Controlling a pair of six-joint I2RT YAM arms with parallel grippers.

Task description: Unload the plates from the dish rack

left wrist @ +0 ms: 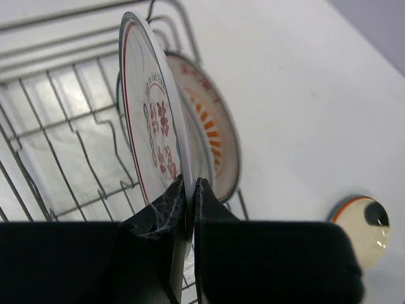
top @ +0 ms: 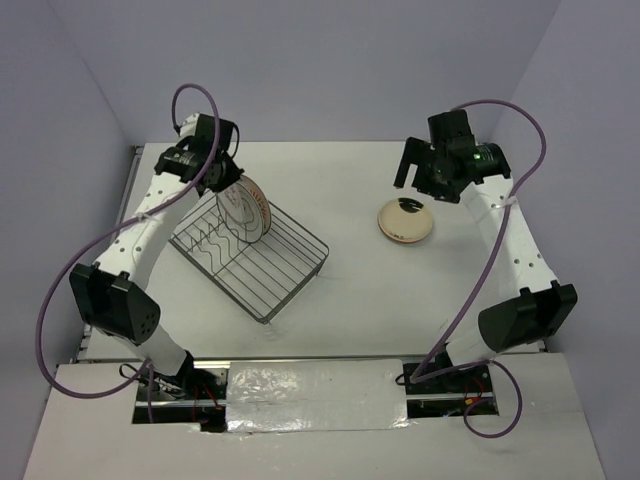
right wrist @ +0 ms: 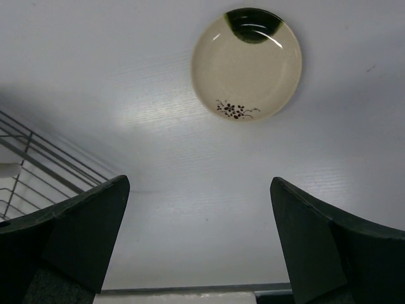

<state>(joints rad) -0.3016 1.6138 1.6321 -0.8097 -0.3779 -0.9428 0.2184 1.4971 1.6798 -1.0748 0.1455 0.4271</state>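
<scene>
White plate [left wrist: 152,120], seemingly racked, pinched by left fingers [left wrist: 174,212].

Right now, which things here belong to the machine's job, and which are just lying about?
Job: dish rack; red-flowered plate, clamped in the left pincer; orange-rayed plate behind it; cream plate lying on the table.
Just there: purple cables; silver tape.

bright, even overhead light; white glints on the cream plate [right wrist: 247,69], a soft sheen on the table [right wrist: 158,120] beside it, shadows faint.
</scene>
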